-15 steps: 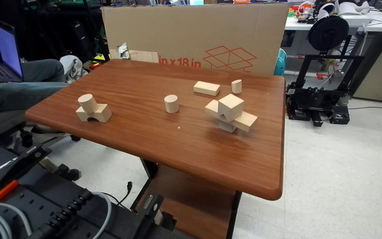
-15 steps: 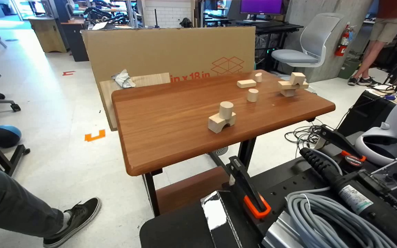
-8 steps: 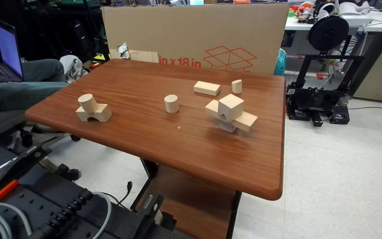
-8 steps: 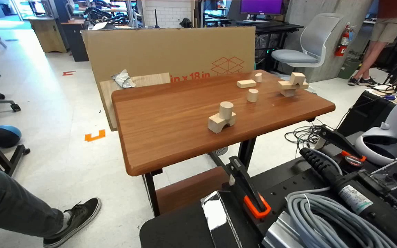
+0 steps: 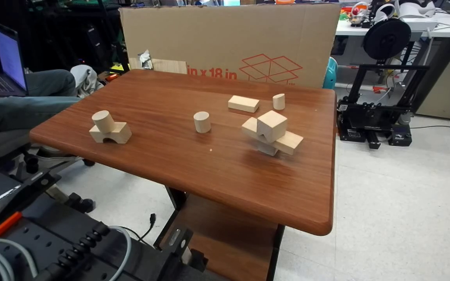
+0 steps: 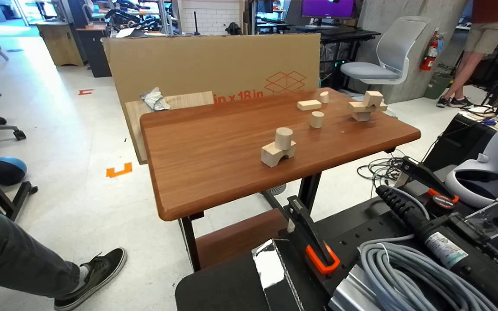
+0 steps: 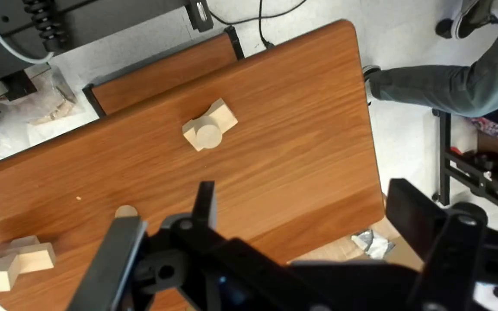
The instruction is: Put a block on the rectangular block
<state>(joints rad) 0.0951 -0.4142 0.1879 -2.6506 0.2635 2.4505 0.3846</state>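
Note:
The block, a short pale wooden cylinder, stands upright on the brown table in both exterior views [image 5: 202, 122] [image 6: 317, 120]. In the wrist view the block [image 7: 126, 211] is partly covered by a gripper part. The rectangular block, a pale wooden box lying on its side, is farther back in both exterior views [image 5: 243, 104] [image 6: 309, 105]; it is hidden in the wrist view. My gripper [image 7: 302, 190] shows only in the wrist view. Its jaws stand wide apart with nothing between them, high above the table.
A slant-topped cylinder [image 5: 279, 102] stands beside the rectangular block. A stack with a plank [image 5: 291, 142] and a notched cube [image 5: 272, 125] stands nearby. An arch block [image 5: 120, 132] bears a larger cylinder [image 5: 103, 121] near the table's front edge. A cardboard sheet [image 5: 217, 35] stands behind the table.

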